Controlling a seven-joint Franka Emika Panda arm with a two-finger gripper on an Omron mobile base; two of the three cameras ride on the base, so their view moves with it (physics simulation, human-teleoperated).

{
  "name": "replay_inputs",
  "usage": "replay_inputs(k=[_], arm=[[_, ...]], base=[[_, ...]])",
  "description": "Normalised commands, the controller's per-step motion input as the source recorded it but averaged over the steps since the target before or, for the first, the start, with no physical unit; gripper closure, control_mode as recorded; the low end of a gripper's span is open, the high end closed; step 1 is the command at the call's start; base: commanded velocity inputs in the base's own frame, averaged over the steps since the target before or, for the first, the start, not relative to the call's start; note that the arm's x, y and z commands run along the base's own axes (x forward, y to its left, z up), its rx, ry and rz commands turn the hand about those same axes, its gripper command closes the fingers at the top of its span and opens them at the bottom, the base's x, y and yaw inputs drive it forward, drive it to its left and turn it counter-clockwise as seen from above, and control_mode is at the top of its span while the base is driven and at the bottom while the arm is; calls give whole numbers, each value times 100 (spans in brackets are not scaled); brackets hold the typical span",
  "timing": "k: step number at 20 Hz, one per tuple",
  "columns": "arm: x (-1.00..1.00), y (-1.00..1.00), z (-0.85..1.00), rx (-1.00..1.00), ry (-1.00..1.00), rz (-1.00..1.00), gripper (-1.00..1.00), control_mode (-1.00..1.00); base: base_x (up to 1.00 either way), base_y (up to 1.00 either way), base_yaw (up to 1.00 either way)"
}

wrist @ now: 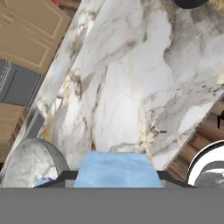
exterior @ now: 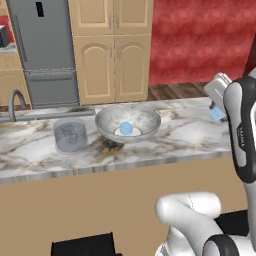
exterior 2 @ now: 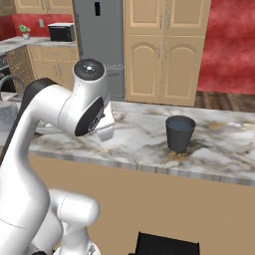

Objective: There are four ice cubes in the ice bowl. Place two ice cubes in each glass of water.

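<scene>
My gripper [exterior: 217, 117] hangs over the right part of the marble counter [exterior: 175, 135], shut on a pale blue ice cube [exterior: 216, 114]. In the hand view that ice cube [wrist: 116, 168] sits between the two dark fingertips, above bare marble. The ice bowl [exterior: 105, 122], grey and speckled, stands mid-counter to the gripper's left with one ice cube [exterior: 126, 128] lying in it; its rim [wrist: 33, 159] shows at the lower left of the hand view. A translucent glass of water [exterior: 70, 135] stands left of the bowl. The dark glass of water [exterior 2: 180, 132] stands to the right, apart from the gripper, and its edge [wrist: 190, 3] shows at the top of the hand view.
A sink faucet [exterior: 17, 102] rises at the counter's far left. A grey fridge [exterior: 45, 50] and wooden cabinets [exterior: 112, 55] stand behind the counter. The counter's front edge [exterior: 125, 167] runs across below the bowl. My white arm [exterior 2: 60, 114] blocks the left of the right base view.
</scene>
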Motion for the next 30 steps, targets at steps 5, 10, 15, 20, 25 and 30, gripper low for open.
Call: replay_inputs(k=[5,10,15,20,25,30], arm=[[13,-82,1,-15,-6,0,100,-100],[28,-70,4,-19,0,0,100,-100],[39,-61,9,-20,4,0,100,-100],[41,-51,6,-20,9,0,100,-100],[17,-54,11,-17,17,8,100,-100],[0,-48,0,-7,24,14,100,-100]], base=[[0,0,0],[0,0,0],[0,0,0],[0,0,0],[0,0,0],[0,0,0]])
